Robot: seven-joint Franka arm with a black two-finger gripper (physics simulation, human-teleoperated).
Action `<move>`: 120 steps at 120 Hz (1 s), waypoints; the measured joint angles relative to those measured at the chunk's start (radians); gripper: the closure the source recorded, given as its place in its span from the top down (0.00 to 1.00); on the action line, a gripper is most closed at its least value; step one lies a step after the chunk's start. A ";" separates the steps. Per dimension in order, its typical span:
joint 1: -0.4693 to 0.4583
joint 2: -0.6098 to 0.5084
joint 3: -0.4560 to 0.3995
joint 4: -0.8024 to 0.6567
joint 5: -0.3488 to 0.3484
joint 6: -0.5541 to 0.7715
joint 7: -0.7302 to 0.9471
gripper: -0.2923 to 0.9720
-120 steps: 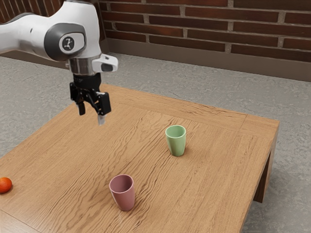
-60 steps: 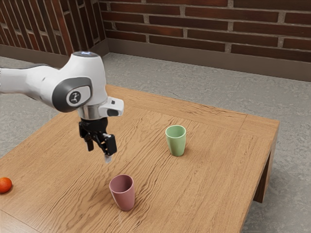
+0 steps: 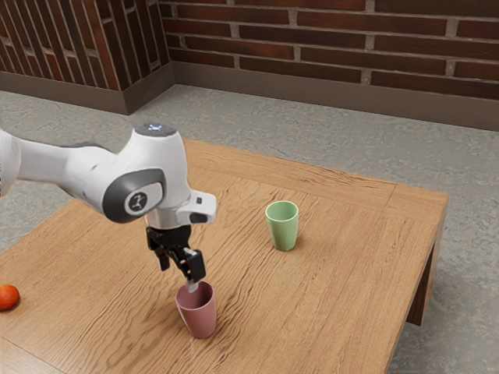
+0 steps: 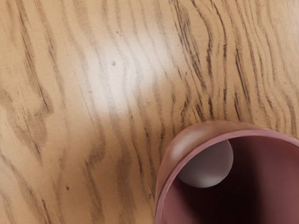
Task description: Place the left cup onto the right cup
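The pink cup stands upright near the table's front edge, at the exterior view's left of the green cup, which stands upright further back. My gripper is open just over the pink cup's rim. One fingertip dips inside the mouth, and the other finger hangs outside the wall on the arm's side. In the wrist view the pink cup lies right under my hand, with a pale fingertip against its inner wall.
The wooden table has open surface around both cups. A small orange ball rests near the table's front edge at the exterior view's left. The table's edge at the exterior view's right lies beyond the green cup.
My arm has swung down and toward the exterior view's right, from high above the table's back left to the pink cup's rim. Both cups stayed put.
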 joint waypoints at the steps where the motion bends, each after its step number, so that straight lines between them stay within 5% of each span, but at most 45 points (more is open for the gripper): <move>1: 0.000 0.002 0.000 0.000 -0.001 0.002 0.000 0.77; 54: 0.000 0.115 0.000 -0.003 -0.030 0.082 -0.016 0.76; 86: 0.000 0.129 -0.001 0.008 -0.041 0.112 -0.029 0.33; 120: -0.003 0.128 -0.003 0.027 -0.036 0.119 -0.041 0.18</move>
